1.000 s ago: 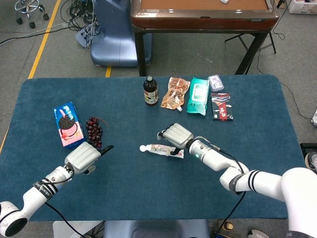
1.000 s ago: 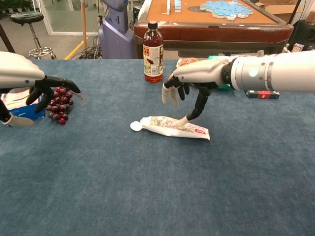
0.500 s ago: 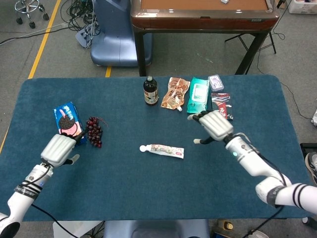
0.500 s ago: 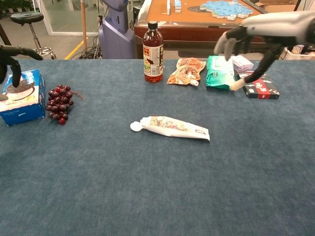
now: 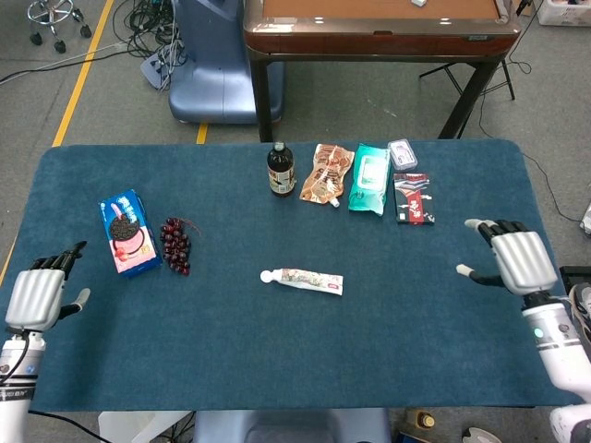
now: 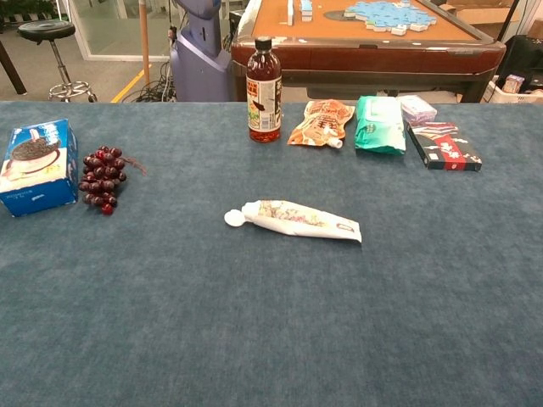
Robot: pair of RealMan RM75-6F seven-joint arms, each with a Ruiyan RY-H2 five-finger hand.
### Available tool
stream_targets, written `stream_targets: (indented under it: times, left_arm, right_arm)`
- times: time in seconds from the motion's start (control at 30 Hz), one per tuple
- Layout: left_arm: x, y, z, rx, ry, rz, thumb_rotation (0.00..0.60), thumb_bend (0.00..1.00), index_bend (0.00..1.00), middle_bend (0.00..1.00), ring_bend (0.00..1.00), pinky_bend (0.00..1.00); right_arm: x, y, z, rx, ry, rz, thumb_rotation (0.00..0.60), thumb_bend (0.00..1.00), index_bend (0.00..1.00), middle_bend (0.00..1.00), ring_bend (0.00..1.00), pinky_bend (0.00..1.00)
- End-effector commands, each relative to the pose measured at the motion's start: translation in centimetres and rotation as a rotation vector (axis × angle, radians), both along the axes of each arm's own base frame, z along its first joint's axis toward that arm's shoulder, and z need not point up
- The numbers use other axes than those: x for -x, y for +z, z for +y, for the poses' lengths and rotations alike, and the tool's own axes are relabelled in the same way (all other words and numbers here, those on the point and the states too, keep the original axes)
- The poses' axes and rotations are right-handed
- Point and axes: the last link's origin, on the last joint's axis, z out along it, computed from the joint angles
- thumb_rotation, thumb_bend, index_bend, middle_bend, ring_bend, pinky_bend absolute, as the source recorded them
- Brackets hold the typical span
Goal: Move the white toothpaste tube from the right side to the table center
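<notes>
The white toothpaste tube point(image 5: 303, 279) lies flat near the middle of the blue table point(image 5: 277, 360), cap pointing left; the chest view shows the tube point(image 6: 293, 219) alone, with no hand near it. My right hand point(image 5: 511, 259) hovers at the table's right edge, fingers apart and empty, far from the tube. At the left edge my left hand point(image 5: 37, 293) is also spread and holds nothing. Neither hand shows in the chest view.
A blue cookie box point(image 5: 126, 232) and red grapes point(image 5: 175, 245) sit at the left. Along the back stand a dark bottle point(image 5: 281, 169), an orange snack pouch point(image 5: 327, 173), a green wipes pack point(image 5: 370, 178), a small clear case point(image 5: 403, 153) and a red-black box point(image 5: 413, 197).
My right hand has let go of the tube and drawn back from the centre to the right edge. My left hand has withdrawn to the left edge. The tube stays where it lay.
</notes>
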Motion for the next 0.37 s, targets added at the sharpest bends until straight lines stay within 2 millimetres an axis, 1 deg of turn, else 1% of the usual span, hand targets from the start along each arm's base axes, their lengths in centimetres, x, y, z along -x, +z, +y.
stream_targets:
  times: [0.03, 0.07, 0.17, 0.27, 0.37]
  left_arm:
    - [0.9, 0.2, -2.0, -0.061, 0.029, 0.006, 0.600, 0.26, 0.15, 0.27, 0.32, 0.28]
    - [1.0, 0.3, -2.5, -0.070, 0.036, 0.003, 0.600, 0.26, 0.15, 0.27, 0.32, 0.28]
    - [1.0, 0.5, -3.7, -0.086, 0.042, -0.001, 0.600, 0.26, 0.15, 0.27, 0.32, 0.28]
    - [0.8, 0.6, -4.6, -0.095, 0.037, 0.001, 0.600, 0.26, 0.15, 0.27, 0.32, 0.28]
    - [0.6, 0.6, -5.0, -0.098, 0.032, 0.001, 0.600, 0.26, 0.15, 0.27, 0.32, 0.27]
  right_arm:
    - [2.3, 0.1, 4.2, 0.062, -0.050, -0.016, 0.600, 0.18, 0.30, 0.37, 0.29, 0.29]
    - [2.8, 0.2, 5.0, 0.075, -0.067, -0.028, 0.600, 0.18, 0.30, 0.38, 0.30, 0.29]
    - [3.5, 0.3, 6.8, 0.096, -0.101, -0.033, 0.600, 0.18, 0.32, 0.40, 0.30, 0.29]
    - [3.8, 0.4, 8.0, 0.114, -0.121, -0.049, 0.600, 0.18, 0.32, 0.41, 0.31, 0.29]
    - [3.8, 0.7, 8.5, 0.126, -0.125, -0.053, 0.600, 0.18, 0.33, 0.42, 0.31, 0.29]
